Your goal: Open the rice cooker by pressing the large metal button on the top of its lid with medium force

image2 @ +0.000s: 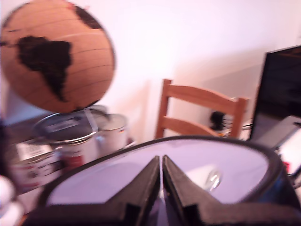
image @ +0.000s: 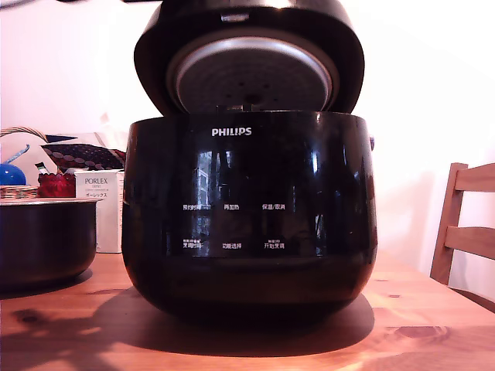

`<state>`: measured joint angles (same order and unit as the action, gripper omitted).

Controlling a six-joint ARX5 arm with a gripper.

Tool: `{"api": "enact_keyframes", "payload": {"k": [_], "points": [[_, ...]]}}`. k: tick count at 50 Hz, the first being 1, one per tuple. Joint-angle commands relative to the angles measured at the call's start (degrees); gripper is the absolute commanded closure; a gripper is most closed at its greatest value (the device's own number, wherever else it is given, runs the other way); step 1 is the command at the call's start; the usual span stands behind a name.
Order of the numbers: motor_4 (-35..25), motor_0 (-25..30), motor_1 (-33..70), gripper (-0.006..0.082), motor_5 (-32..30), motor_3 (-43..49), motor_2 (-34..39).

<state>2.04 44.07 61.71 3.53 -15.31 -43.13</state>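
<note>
The glossy black rice cooker [image: 249, 216] with a white PHILIPS logo fills the middle of the exterior view. Its lid [image: 249, 58] stands raised and tilted back, showing the silvery dimpled inner plate [image: 251, 76]. A dark sliver of the gripper shows at the top edge of the exterior view. In the wrist view my gripper [image2: 161, 160] is shut, its black fingers [image2: 146, 186] pressed together with nothing between them, just over the shiny curved outer face of the lid [image2: 113, 174]. A small metallic piece [image2: 214, 179] glints on that surface; I cannot tell whether it is the button.
A smaller dark pot [image: 42, 239] with a pale rim sits at the exterior view's left, beside a white PORLEX box [image: 100, 209]. A wooden chair [image: 468, 224] stands at the right. The wrist view shows a cork globe [image2: 56, 54], metal tins [image2: 70, 136], a chair [image2: 200, 113], and a dark screen [image2: 282, 89].
</note>
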Motion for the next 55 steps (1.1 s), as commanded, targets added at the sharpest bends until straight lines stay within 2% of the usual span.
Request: {"api": "enact_keyframes", "payload": {"k": [1, 22, 42, 55], "points": [[0.7, -0.3, -1.2, 0.0789, -0.9, 1.0, 1.7], [3.4, -6.9, -11.7, 0.0789, -5.1, 10.1, 1.7], [3.6, -22.0, -20.9, 0.0789, -8.6, 21.3, 1.7], [2.8, -30.2, -24.3, 0.0789, -9.8, 24.8, 1.7]]}}
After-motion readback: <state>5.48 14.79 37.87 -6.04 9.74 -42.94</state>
